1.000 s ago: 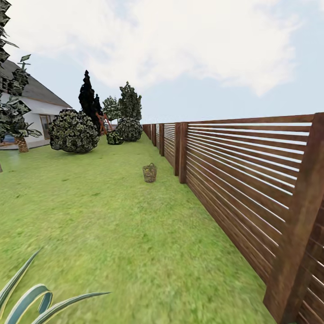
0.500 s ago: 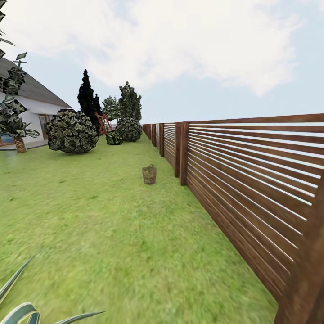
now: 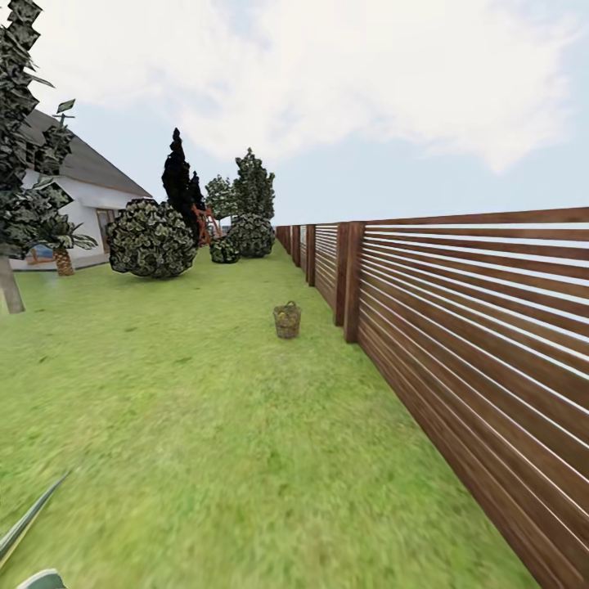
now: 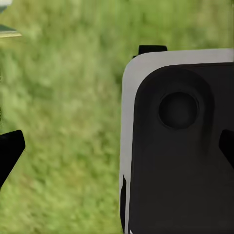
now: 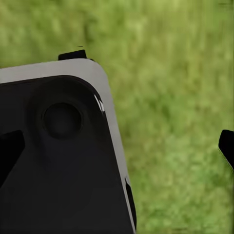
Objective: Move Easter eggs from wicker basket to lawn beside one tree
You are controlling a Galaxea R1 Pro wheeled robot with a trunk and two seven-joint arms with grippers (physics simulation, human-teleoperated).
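The brown wicker basket stands far ahead on the lawn, close to the wooden fence. Its contents are too small to make out, so the Easter eggs stay hidden. A tree with a pale trunk and dark leaf clumps rises at the left edge of the head view. In the left wrist view my left gripper hangs open over grass, one dark fingertip at the frame's edge. My right gripper is open too, over grass, its fingertip at the side.
The slatted fence runs along the whole right side. Round bushes, a near-black tree, a short palm and the white house lie far left. A striped leaf pokes in nearby. My own base shows under both wrists.
The whole head view has shifted, so the camera moved: the basket now sits a bit further right and lower, the pale-trunked tree has come in at the left, and the striped leaves have mostly slid out.
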